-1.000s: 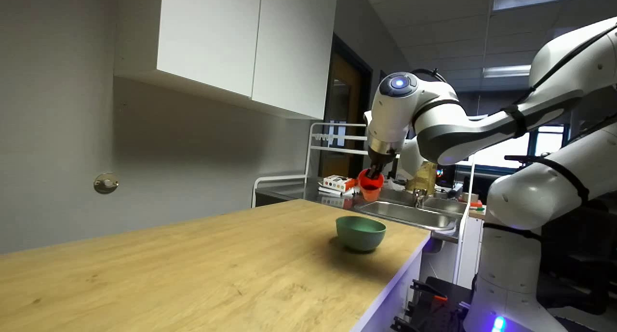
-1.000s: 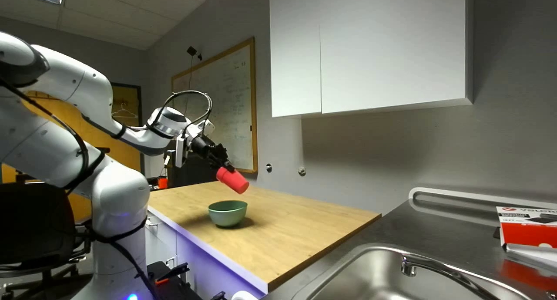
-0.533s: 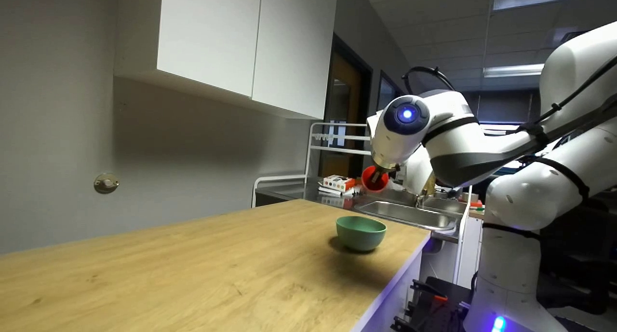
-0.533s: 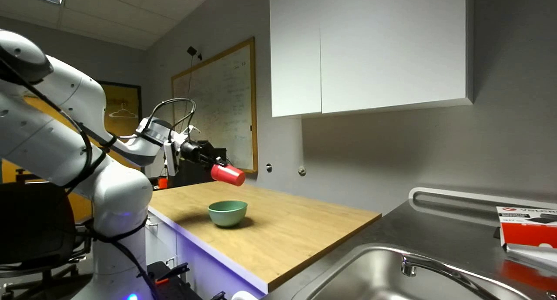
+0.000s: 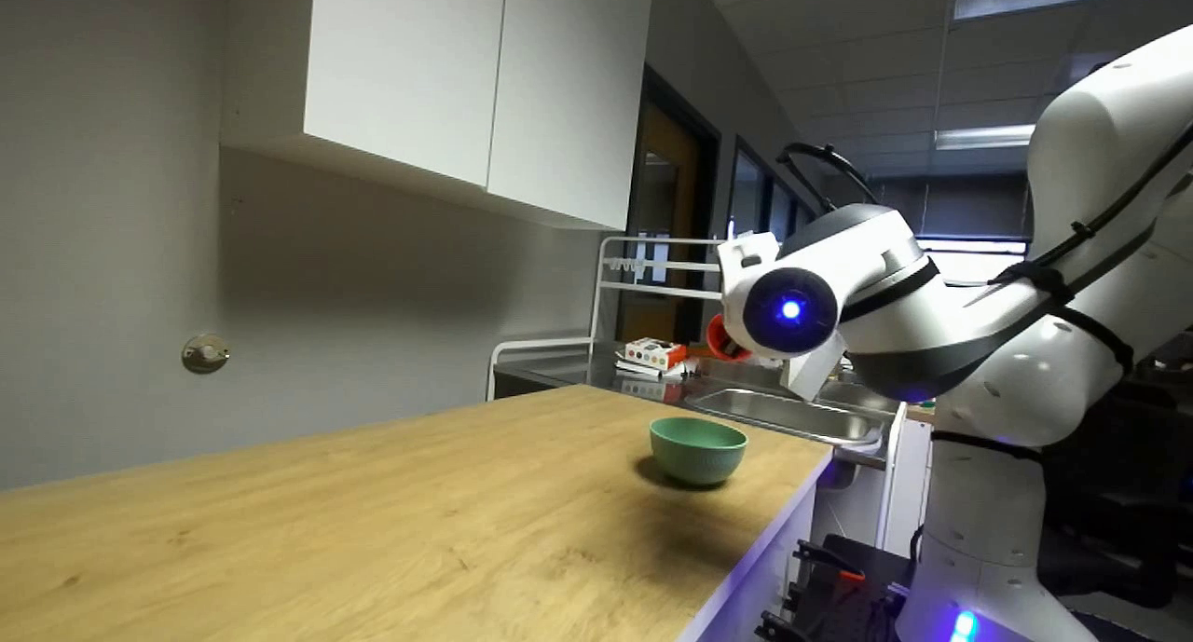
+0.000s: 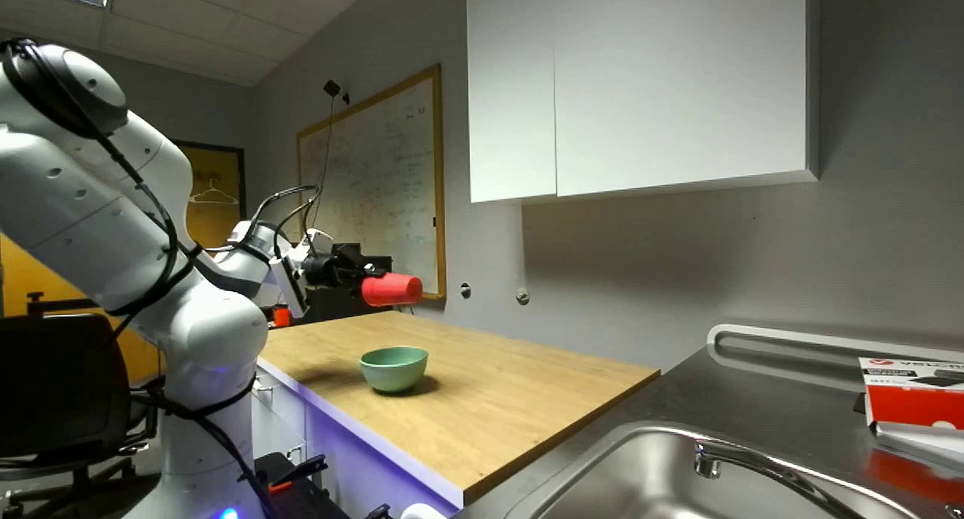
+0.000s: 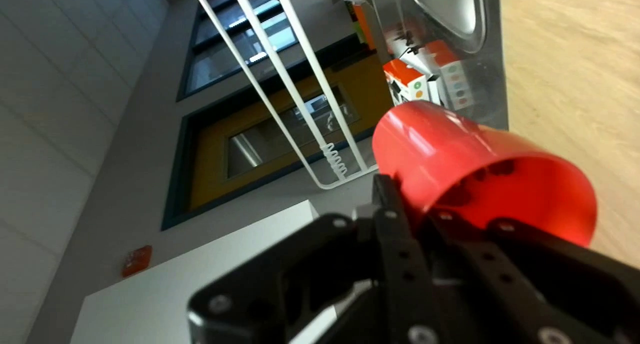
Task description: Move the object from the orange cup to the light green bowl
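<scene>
The orange cup [image 6: 393, 289] lies nearly level in the air, its base pointing away from the arm. It shows in part behind the wrist in an exterior view [image 5: 716, 337]. My gripper [image 7: 412, 199] is shut on the cup's wall, one finger outside and one inside the mouth. In the wrist view the cup [image 7: 425, 139] shows its open mouth with dark spots inside; I cannot tell whether they are an object or reflections. The light green bowl [image 5: 697, 457] stands upright on the counter, below the cup in an exterior view [image 6: 394, 372]. Its bottom inside is hidden.
The wooden counter [image 5: 373, 512] ends at a front edge near the robot base. A metal sink [image 6: 648, 466] and a red-white box [image 6: 915, 395] lie beyond its end. A white wall cabinet [image 5: 401, 74] hangs above. A white rack [image 5: 606, 288] stands by the sink.
The wrist has tilted up, and the cup has turned from a slant with its base lower to nearly level and risen slightly. It stays in the gripper. The bowl has not moved.
</scene>
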`<state>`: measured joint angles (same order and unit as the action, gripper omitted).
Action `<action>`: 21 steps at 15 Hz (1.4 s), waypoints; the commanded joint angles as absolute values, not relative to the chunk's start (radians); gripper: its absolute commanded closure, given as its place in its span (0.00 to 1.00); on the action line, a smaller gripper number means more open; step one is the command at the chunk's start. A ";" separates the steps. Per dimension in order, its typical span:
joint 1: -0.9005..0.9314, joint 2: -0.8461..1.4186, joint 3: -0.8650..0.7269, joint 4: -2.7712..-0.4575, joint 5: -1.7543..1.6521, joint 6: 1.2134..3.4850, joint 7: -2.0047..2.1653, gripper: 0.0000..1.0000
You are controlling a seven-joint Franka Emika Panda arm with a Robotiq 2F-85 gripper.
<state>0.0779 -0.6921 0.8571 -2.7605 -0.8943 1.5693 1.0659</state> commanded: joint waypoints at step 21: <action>0.375 -0.229 0.577 -2.604 -1.173 1.043 1.299 0.97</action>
